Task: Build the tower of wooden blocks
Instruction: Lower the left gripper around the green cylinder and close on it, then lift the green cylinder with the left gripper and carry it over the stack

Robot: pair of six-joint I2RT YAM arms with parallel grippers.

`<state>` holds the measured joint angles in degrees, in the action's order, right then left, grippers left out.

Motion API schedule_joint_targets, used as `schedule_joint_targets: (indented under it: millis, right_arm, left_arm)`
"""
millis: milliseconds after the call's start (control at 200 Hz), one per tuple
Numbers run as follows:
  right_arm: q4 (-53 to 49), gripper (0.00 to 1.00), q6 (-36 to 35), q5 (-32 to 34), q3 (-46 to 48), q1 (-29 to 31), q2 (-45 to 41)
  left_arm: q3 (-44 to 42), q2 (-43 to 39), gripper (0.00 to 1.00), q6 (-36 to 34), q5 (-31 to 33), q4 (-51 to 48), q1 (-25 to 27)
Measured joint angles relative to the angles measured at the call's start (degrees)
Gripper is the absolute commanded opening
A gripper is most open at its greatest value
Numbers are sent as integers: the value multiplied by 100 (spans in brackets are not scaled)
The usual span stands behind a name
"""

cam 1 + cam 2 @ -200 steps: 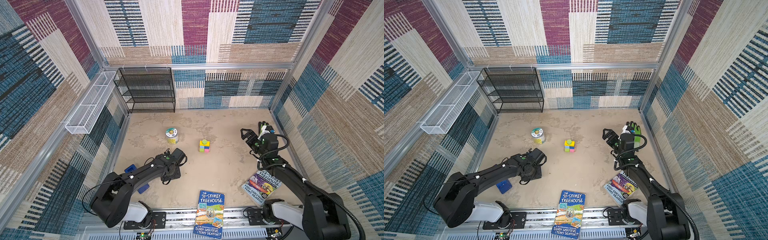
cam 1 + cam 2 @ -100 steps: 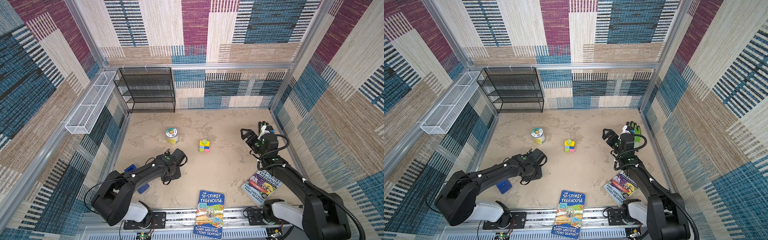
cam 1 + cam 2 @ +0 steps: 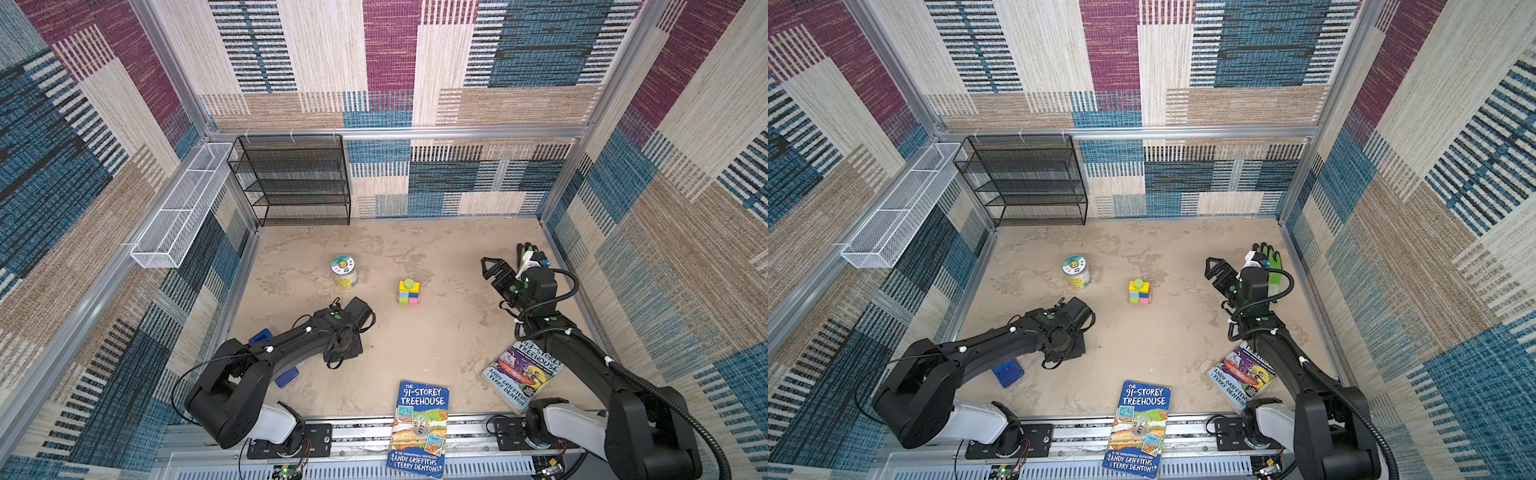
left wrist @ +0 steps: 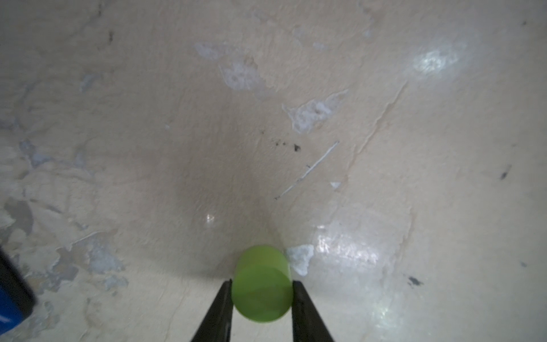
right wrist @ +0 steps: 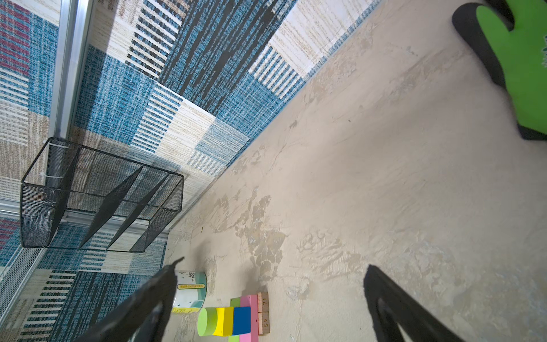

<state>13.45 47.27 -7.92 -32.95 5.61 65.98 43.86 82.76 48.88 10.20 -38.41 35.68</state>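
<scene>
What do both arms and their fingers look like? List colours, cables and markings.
Left arm and right arm: black links on white base housings, small white cable clips, green dots near the wrists. Thin black cables loop off the left arm; thick ribbed black conduit runs along the right. Fingers are black and taper to points.

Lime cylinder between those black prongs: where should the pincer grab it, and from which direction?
Grip the lime cylinder across its curved wall, about halfway along, coming in over its flat round end. That end faces the left wrist camera, leaving two opposite sides free, and the left pincer's fingers sit against those sides. A round wall probably centres itself between flat fingers.
</scene>
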Motion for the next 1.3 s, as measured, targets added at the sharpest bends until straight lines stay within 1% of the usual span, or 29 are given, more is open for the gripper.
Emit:
schedule_joint_targets:
  millis: [175,356,556,891,1122,1297]
  right_arm:
    - [-2,100,0,0,0,0,0]
    - [0,100,0,0,0,0,22]
    - [0,100,0,0,0,0,55]
    - [0,100,-2,0,0,0,81]
    - [0,100,-9,0,0,0,81]
    - [0,99,-70,-4,-2,0,87]
  left_arm:
    - [11,0,23,-2,-2,0,0]
    - [177,-35,22,-52,-2,-66,-2]
    - [660,-92,23,-286,-2,-387,-4]
    - [2199,133,23,-1185,0,-1394,-4]
    - [3477,603,23,-1917,-59,-2065,-4]
    - [4299,1040,23,-2304,-190,-2400,2]
